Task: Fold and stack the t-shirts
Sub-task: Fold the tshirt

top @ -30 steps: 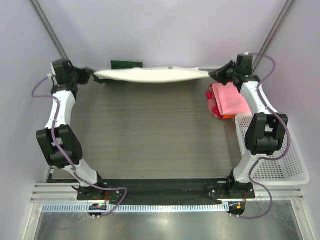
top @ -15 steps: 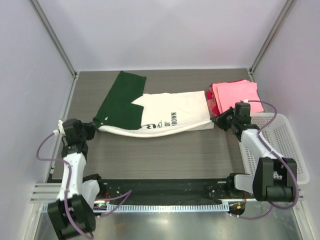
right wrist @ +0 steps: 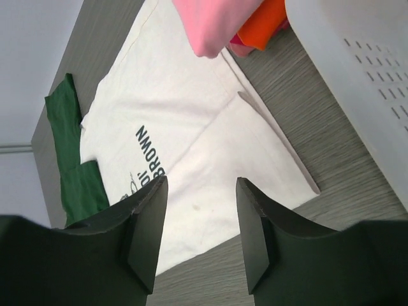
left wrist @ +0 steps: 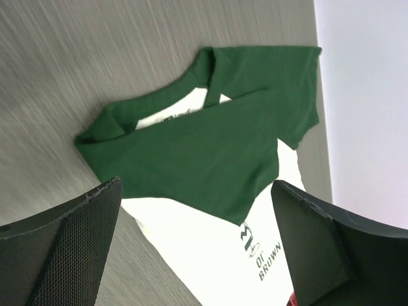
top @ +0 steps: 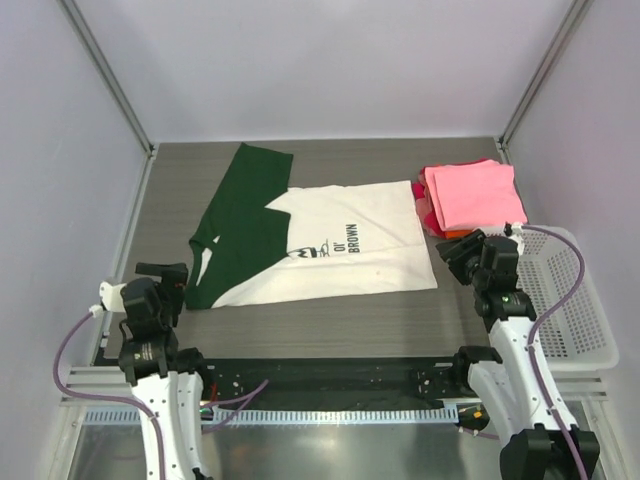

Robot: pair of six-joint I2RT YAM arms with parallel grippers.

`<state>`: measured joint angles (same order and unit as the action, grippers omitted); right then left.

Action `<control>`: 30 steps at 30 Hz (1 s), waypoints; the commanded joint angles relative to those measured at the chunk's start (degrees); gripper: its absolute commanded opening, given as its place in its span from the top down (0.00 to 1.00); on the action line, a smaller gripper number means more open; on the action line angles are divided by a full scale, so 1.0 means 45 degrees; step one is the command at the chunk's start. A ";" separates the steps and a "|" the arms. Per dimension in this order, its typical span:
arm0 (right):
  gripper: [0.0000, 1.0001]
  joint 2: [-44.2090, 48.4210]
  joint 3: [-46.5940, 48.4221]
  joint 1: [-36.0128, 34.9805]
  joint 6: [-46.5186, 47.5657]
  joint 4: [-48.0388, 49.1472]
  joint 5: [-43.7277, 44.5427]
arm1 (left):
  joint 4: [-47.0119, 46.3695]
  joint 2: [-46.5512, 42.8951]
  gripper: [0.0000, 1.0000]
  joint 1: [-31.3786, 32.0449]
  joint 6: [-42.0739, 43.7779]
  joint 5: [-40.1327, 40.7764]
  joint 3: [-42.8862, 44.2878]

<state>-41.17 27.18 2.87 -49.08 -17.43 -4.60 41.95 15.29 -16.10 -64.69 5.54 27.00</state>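
Though left hand gapes wide and right hand narrower, both empty, cream-white t-shirt lies flat on desk just beyond them, untouched; right wrist view shows orange shirt under pink shirt.

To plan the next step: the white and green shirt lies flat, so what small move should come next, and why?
Probably bring the left gripper and right gripper toward the far side of the shirt: it lies flat, its near side already folded over, and both stand open, holding nothing.

pink shirt covers most of red shirt, orange shirt.
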 commanded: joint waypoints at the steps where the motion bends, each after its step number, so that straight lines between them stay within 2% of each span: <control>1: 0.47 -0.0225 0.0989 -0.0131 0.0749 -0.0442 0.0964 | 0.0776 0.1091 0.00 0.0023 0.0523 0.1209 0.1574; 2: 0.47 -0.0729 0.1436 -0.0247 0.0944 -0.0346 0.0964 | 0.0156 0.1597 0.00 0.0023 0.1126 0.1210 0.1906; 4: 0.50 -0.1531 0.2429 -0.0462 0.1683 0.0121 0.1428 | -0.0977 0.3348 0.00 0.0023 0.2027 -0.0054 0.2493; 6: 0.54 -0.3169 0.3467 -0.0638 0.2154 0.0065 0.1686 | -0.2579 0.4721 0.00 0.0023 0.2907 -0.1187 0.3135; 7: 0.55 -0.4220 0.4497 -0.0639 0.2640 0.0084 0.1628 | -0.3764 0.6255 0.00 0.0023 0.3296 -0.2604 0.3333; 8: 0.55 -0.4230 0.5029 -0.0639 0.2800 0.0065 0.1589 | -0.4337 0.6966 0.00 0.0023 0.3300 -0.2908 0.3509; 12: 0.54 -0.7327 0.7432 -0.1573 0.3640 -0.0226 0.1724 | -0.6489 1.0522 0.00 0.0081 0.3204 -0.4003 0.4972; 13: 0.51 -0.7935 0.8326 -0.1770 0.3796 -0.0286 0.1822 | -0.6762 1.1147 0.00 0.0100 0.3145 -0.4121 0.5904; 14: 0.50 -0.8483 0.8799 -0.1907 0.4145 -0.0441 0.2036 | -0.6842 1.2507 0.00 0.0294 0.3125 -0.4180 0.6396; 18: 0.47 -1.1661 1.0968 -0.2455 0.4598 -0.1183 0.2369 | -0.7135 1.5599 0.00 0.0998 0.3203 -0.4102 0.9129; 24: 0.43 -1.4598 1.3625 -0.2553 0.5105 -0.1555 0.2741 | -0.7039 2.0595 0.00 0.1545 0.3514 -0.4804 1.4169; 27: 0.40 -1.6024 1.4836 -0.2553 0.5261 -0.1751 0.2800 | -0.6629 2.2783 0.00 0.1721 0.4119 -0.4534 1.6586; 28: 0.36 -1.6549 1.5284 -0.2572 0.5262 -0.1732 0.2800 | -0.6609 2.3258 0.00 0.1838 0.4256 -0.4474 1.7099; 30: 0.34 -1.7157 1.5774 -0.2553 0.5282 -0.1771 0.2683 | -0.6433 2.4292 0.00 0.1897 0.4317 -0.4492 1.8695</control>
<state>-116.79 93.03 -8.78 -27.00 -24.75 6.35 12.62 120.22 -8.05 -47.90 -13.54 103.07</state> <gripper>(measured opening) 0.652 0.995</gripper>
